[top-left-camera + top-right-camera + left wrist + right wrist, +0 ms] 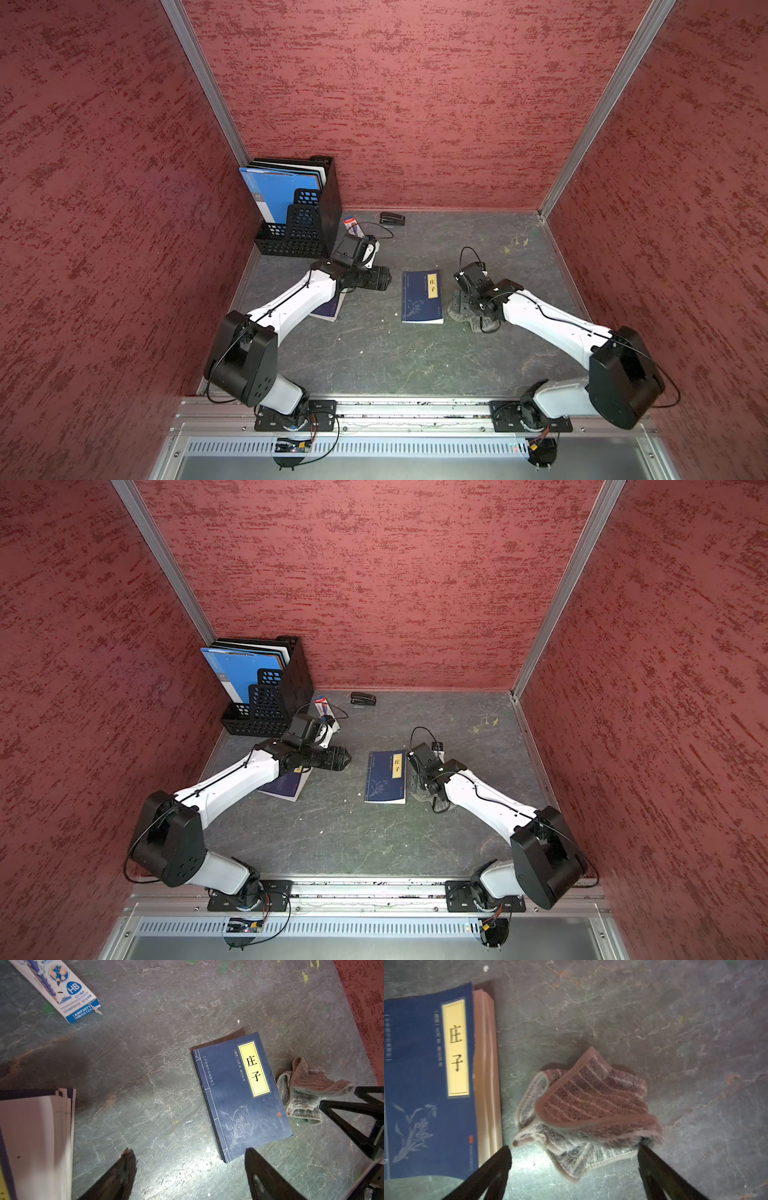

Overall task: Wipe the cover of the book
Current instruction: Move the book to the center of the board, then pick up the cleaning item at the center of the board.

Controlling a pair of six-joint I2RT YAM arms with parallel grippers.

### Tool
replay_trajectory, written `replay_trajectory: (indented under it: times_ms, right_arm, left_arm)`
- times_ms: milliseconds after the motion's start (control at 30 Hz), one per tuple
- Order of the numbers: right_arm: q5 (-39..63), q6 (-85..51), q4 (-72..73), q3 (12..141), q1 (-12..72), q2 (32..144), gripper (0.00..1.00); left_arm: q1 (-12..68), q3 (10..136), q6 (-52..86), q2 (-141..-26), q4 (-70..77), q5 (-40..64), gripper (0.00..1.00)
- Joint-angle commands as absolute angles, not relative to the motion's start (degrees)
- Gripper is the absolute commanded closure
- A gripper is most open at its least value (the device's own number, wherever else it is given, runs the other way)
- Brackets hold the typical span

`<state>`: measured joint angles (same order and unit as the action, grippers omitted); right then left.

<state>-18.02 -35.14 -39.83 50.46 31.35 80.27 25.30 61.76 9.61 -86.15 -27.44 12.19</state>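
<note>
The book (422, 297) (385, 777) lies closed and flat mid-table, its dark blue cover with a yellow title label facing up (239, 1095) (425, 1084). Just to its right a crumpled brown striped cloth (587, 1105) (305, 1093) (482, 325) rests on the table. My right gripper (574, 1148) (460, 300) points down over the cloth, open, its fingers either side of the cloth's near edge and gripping nothing. My left gripper (189, 1149) (384, 278) hovers open and empty left of the book, one fingertip (250, 1152) near the book's corner.
A black file rack (299, 232) with blue folders stands at the back left. A pencil box (352, 226) (60, 989) and a black stapler (392, 219) lie near the back wall. A second book (328, 311) (35, 1136) lies under the left arm. Red walls enclose three sides.
</note>
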Motion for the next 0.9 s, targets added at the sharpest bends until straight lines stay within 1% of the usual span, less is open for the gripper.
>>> replay_trajectory:
  times_ms: [0,433,600,700,733,867]
  right_arm:
    - [-16.5,-37.9,-35.6,49.0,30.0,80.6,0.05]
    - [-12.3,-35.3,-26.2,45.4,26.2,88.3,0.04]
    - [-11.2,-34.7,-23.5,43.8,24.7,90.3,0.07]
    - [-10.9,-34.1,-22.5,42.8,23.9,91.3,0.13]
    - [-11.0,-34.1,-22.0,42.6,23.8,91.6,0.17]
    - [-11.3,-33.3,-20.8,42.1,23.5,92.5,0.40]
  left_arm:
    - [24.3,61.3,8.4,-86.5,-27.2,14.4,0.17]
    - [23.4,60.7,9.2,-86.5,-26.7,15.6,0.17]
    - [23.4,61.0,9.5,-86.7,-27.1,15.8,0.17]
    - [23.4,61.1,9.6,-86.8,-27.2,15.9,0.17]
    - [23.4,61.1,9.6,-86.8,-27.3,15.9,0.17]
    - [23.4,61.1,9.6,-86.8,-27.7,15.5,0.17]
